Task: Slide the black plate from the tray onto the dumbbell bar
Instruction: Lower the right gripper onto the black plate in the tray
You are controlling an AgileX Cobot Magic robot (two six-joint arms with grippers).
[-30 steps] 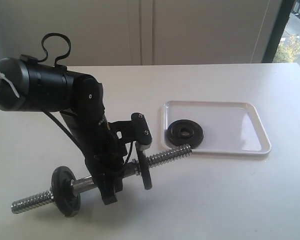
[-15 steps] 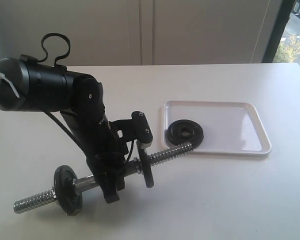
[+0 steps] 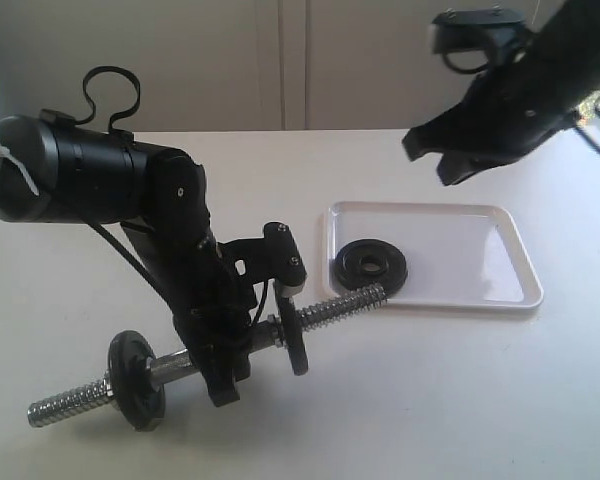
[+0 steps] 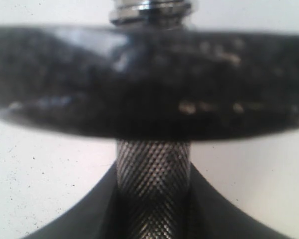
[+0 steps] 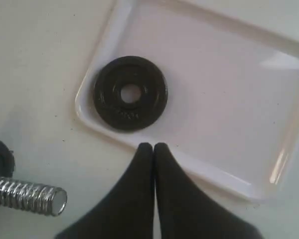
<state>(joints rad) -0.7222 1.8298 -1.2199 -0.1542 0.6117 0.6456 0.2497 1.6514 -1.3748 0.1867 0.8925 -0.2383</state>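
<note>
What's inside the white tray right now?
One small round black iron plate lies flat in the glossy white rectangular plastic tray, near the corner closest to the steel dumbbell bar. The rest shows bare. Whatever lies under the plate is covered.

Matte black plate (image 5: pixel 130 93) on glossy white tray (image 5: pixel 229 99), just beyond black right claw (image 5: pixel 153 147). Silver-threaded, grey cross-hatched dumbbell bar (image 4: pixel 152 174) within black left claw (image 3: pixel 230 378). White, faintly speckled tabletop (image 4: pixel 50 189).
</note>
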